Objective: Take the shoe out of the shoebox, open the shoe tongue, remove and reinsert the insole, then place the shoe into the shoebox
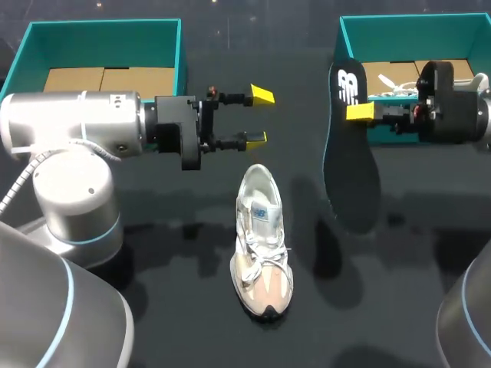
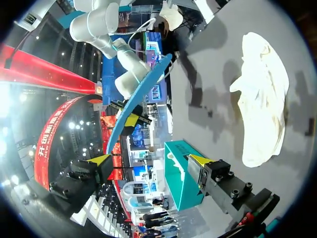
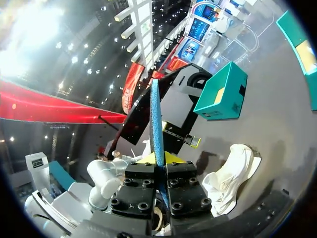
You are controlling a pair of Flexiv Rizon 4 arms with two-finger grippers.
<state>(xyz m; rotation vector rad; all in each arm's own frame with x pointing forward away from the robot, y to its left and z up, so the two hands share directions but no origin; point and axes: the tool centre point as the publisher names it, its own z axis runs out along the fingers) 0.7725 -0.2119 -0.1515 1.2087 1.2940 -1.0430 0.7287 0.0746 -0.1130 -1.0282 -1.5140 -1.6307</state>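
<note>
A white and beige sneaker (image 1: 261, 244) lies on the black table, toe toward the front edge; it also shows in the wrist views (image 2: 262, 99) (image 3: 230, 176). My right gripper (image 1: 360, 113) is shut on the dark insole (image 1: 350, 157), holding it in the air in front of the right shoebox (image 1: 453, 31). In the right wrist view the insole (image 3: 157, 119) stands edge-on, pinched at the gripper (image 3: 158, 161). My left gripper (image 1: 259, 116) hangs open and empty just behind the sneaker's heel. Ahead of that gripper (image 2: 151, 163) in its own view is the insole (image 2: 141, 94), blue and edge-on.
A second teal box (image 1: 107, 38) with cardboard inside stands at the back left. The right shoebox holds what looks like the other white shoe and cardboard. Bare black table surrounds the sneaker on both sides.
</note>
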